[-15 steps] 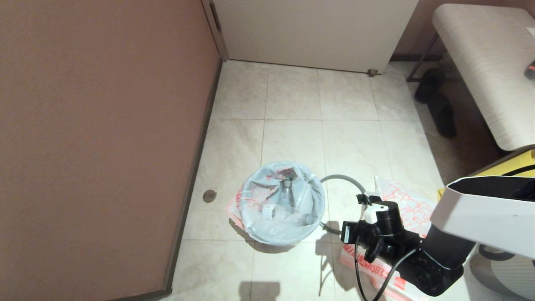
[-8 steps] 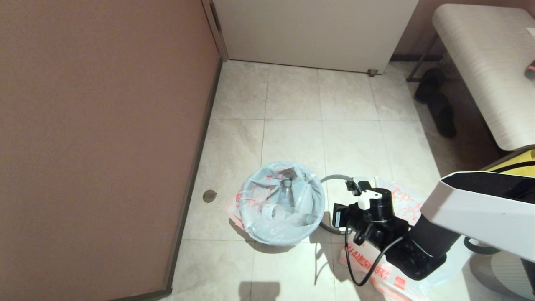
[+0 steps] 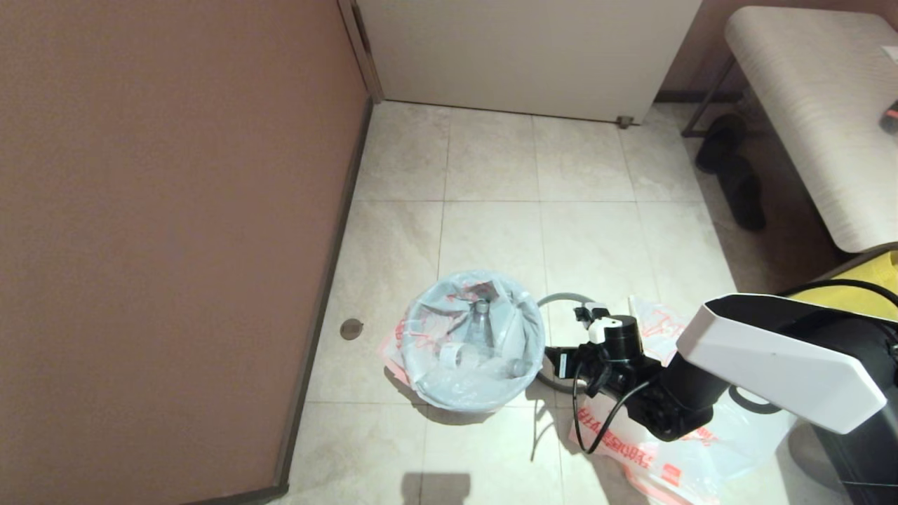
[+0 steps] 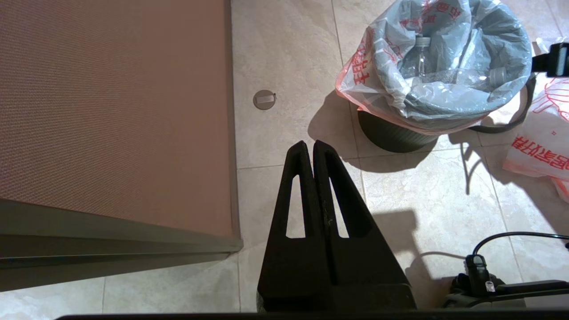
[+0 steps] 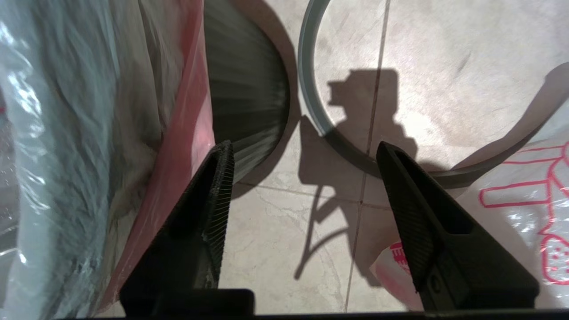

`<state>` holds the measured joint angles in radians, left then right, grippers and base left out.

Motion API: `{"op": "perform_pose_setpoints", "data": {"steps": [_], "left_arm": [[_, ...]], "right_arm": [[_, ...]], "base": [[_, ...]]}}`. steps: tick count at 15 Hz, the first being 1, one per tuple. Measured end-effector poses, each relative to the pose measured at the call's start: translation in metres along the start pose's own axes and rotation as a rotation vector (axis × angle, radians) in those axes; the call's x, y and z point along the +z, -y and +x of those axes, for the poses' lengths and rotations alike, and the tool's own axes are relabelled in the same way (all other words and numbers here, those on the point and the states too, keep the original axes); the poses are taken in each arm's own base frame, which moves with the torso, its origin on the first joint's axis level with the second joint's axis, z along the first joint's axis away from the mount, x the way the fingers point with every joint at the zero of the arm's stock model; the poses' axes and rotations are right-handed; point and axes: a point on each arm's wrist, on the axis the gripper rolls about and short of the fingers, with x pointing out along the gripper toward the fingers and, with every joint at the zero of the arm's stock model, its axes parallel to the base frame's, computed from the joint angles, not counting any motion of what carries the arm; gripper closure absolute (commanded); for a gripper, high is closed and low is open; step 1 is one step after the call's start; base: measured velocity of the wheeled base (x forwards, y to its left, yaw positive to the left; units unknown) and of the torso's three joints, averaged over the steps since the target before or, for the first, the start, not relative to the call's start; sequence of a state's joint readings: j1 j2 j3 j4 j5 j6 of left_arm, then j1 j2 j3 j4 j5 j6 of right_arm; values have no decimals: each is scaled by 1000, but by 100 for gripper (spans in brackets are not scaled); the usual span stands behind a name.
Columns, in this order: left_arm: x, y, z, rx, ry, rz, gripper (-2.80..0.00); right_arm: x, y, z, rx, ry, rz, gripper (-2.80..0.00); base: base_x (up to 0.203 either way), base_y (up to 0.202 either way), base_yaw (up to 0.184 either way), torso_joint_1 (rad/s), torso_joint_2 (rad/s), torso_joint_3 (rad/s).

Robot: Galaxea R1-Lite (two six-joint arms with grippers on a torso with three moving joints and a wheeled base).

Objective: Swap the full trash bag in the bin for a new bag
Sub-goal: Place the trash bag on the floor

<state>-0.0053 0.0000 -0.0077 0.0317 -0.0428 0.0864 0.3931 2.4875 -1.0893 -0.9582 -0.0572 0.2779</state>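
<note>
Tiled floor (image 3: pixel 491 161): right gripper (image 5: pixel 304 155) wide open, seemingly empty, beside bin (image 5: pixel 249 84).

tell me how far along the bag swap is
Done: the grey ring rim is off the bin and lies on the floor beside it. In hand: the right gripper is open, empty, low beside the bin, one finger by the full trash bag. Left: lift that bag out, still holding bottles, then fit the new bag, lying flat on the tiles, and refit the ring. The left gripper is shut, idle.
</note>
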Motion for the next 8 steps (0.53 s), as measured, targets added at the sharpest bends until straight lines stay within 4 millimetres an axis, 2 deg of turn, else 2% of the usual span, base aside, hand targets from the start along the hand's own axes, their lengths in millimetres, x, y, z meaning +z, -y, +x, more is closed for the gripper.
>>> {"op": "perform_pose_setpoints", "data": {"steps": [5,8], "left_arm": [[0,0,0,0,0,0,0],[0,0,0,0,1,0,0]], "right_arm": [[-2,-21,-4,50,-7,51,-280],[2,-24,-14,74,-9,49,-280]], "base": [[0,0,0,0,0,0],[0,0,0,0,0,0]]}}
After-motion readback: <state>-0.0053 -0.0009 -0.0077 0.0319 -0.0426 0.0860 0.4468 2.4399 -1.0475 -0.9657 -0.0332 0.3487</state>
